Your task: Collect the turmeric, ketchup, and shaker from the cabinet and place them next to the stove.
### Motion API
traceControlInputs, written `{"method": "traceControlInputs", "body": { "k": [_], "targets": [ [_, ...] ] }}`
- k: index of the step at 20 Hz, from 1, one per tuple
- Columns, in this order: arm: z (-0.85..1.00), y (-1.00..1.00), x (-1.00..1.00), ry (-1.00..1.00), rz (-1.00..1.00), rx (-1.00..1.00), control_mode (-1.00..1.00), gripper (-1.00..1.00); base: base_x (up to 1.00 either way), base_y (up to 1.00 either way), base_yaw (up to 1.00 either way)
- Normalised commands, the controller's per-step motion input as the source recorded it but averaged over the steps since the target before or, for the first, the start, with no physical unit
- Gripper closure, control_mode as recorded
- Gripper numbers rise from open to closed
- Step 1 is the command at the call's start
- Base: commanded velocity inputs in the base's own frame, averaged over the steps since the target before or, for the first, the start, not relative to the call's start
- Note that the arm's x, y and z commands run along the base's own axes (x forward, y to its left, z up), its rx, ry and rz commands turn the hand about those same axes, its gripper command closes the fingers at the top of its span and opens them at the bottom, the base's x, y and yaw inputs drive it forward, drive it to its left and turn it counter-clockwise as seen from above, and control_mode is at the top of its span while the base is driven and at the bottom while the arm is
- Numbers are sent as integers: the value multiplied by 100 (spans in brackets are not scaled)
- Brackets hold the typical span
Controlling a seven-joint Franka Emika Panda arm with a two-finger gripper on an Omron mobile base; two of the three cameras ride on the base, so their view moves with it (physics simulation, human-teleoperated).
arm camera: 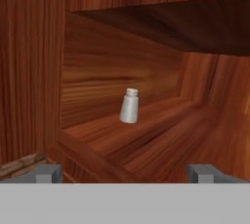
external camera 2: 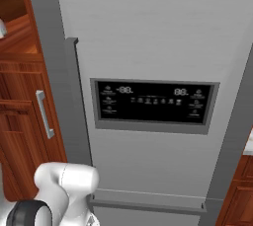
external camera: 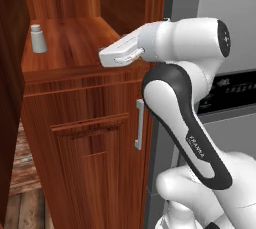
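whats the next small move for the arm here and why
Probably ease the end effector straight ahead into the cabinet niche toward the shaker. The shaker stands upright on the shelf, well beyond the fingertips, roughly centred between them, and the jaws are spread wide with nothing held, so closing the gap comes first.

The cabinet is glossy grained wood, its handle smooth grey metal, the shaker matt.

The cabinet niche lies open in front, its shelf bare around the upright shaker.
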Motion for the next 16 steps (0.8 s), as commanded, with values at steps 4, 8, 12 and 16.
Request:
{"method": "traceControlInputs", "body": {
  "k": [4,8,12,16],
  "targets": [
    [0,-12,40,17,-7,4,-100,-100,0,0,0],
    [1,-7,37,7,-2,1,-100,-100,0,0,0],
    [5,3,28,0,0,0,-100,-100,0,0,0],
    [8,18,14,-2,0,-1,-100,-100,0,0,0]
  ]
}}
